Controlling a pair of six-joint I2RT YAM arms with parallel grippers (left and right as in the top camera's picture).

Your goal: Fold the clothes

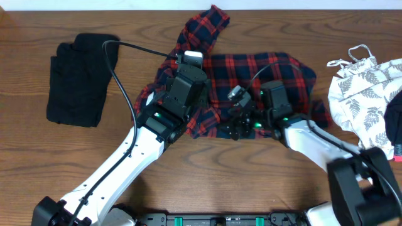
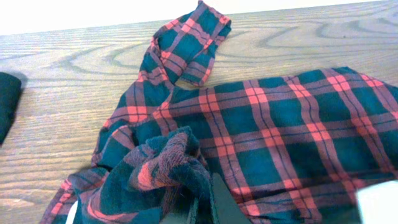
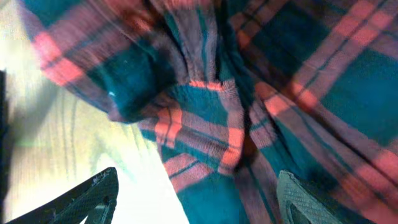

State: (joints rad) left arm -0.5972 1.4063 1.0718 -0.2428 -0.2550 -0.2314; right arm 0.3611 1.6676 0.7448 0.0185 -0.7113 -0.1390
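Note:
The red-and-navy plaid shirt (image 1: 257,72) lies crumpled at the table's middle, one sleeve (image 1: 207,28) reaching toward the far edge. My left gripper (image 1: 188,70) sits over the shirt's left side. In the left wrist view it (image 2: 202,208) is shut on a bunched fold of the plaid shirt (image 2: 168,165). My right gripper (image 1: 237,119) hovers at the shirt's near edge. Its fingers (image 3: 93,199) stand wide open in the right wrist view, the right gripper (image 3: 199,208) straddling the plaid hem (image 3: 205,143) without pinching it.
A black garment (image 1: 78,78) lies folded at the left, its edge showing in the left wrist view (image 2: 6,102). A white leaf-print garment (image 1: 367,88) is heaped at the right edge, partly over a dark cloth (image 1: 396,119). Bare wood table (image 1: 207,176) lies in front.

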